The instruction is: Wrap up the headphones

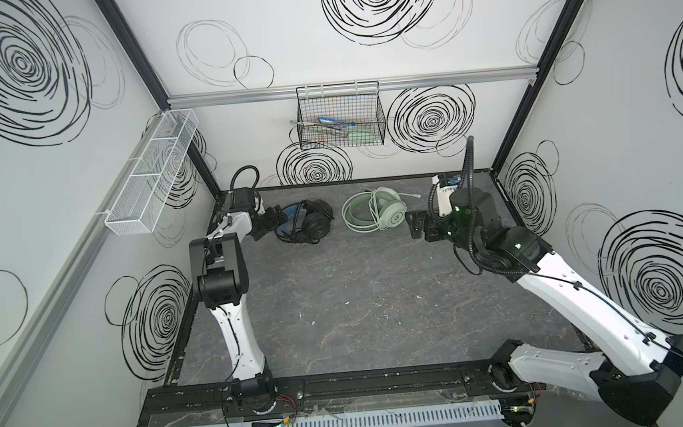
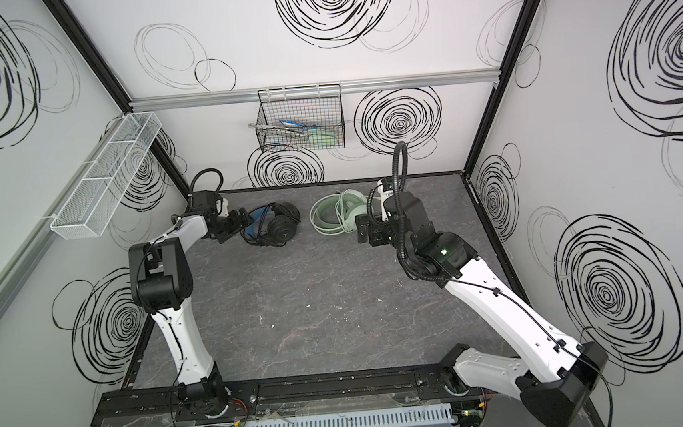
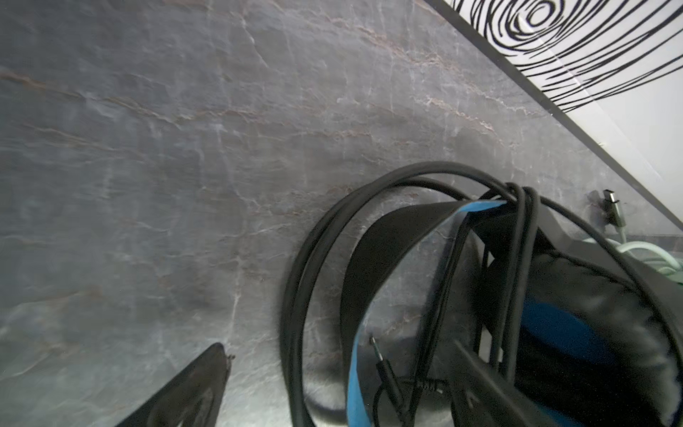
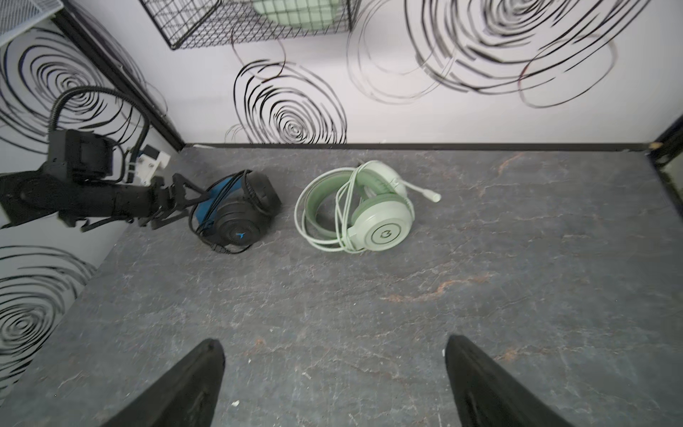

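Fingers of the right gripper (image 4: 334, 342) gape empty, short of the mint-green corded headset (image 4: 380, 229) at the back of the dark marbled bench (image 4: 480, 295). Fingers of the left gripper (image 1: 272, 222) stand open beside the black, blue-padded headset (image 4: 236, 222) there. Pulling away could snag its loosely looped black cord (image 3: 295, 292) and spill the wraps. Whether a finger touches it is unclear.

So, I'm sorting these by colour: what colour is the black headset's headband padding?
Blue; the padding shows best in the left wrist view.

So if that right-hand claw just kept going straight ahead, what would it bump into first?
Probably the pale mint-green corded headset; the open right gripper points at it over bare grey tabletop.
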Robot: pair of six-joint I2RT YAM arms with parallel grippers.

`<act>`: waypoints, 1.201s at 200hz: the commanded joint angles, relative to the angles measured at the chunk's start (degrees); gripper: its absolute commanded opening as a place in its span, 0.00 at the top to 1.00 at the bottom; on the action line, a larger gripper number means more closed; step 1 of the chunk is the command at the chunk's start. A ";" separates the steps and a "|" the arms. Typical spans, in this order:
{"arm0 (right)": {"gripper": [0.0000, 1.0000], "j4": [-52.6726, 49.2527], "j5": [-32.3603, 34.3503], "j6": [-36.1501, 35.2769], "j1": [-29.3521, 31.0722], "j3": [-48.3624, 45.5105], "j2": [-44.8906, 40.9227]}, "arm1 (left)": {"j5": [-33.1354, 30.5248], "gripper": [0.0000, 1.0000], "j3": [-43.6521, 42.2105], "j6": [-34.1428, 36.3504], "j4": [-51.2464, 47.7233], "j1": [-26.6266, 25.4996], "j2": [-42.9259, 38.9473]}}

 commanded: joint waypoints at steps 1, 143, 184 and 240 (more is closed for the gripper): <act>0.03 6.70 11.65 -1.44 0.11 -5.88 -6.54 | -4.79 0.04 -3.34 3.53 -0.83 0.61 -8.71; 0.03 20.11 4.25 6.01 -22.66 -34.90 -16.30 | -36.74 0.04 -58.33 -0.45 20.52 -21.53 -72.78; 0.03 44.62 9.11 0.51 -33.92 -53.42 -16.43 | -32.34 0.04 -70.31 15.63 45.04 -22.15 -70.73; 0.03 69.58 -6.40 -4.64 -43.87 -60.14 -2.93 | -36.90 0.04 -80.26 18.99 69.44 -21.13 -65.79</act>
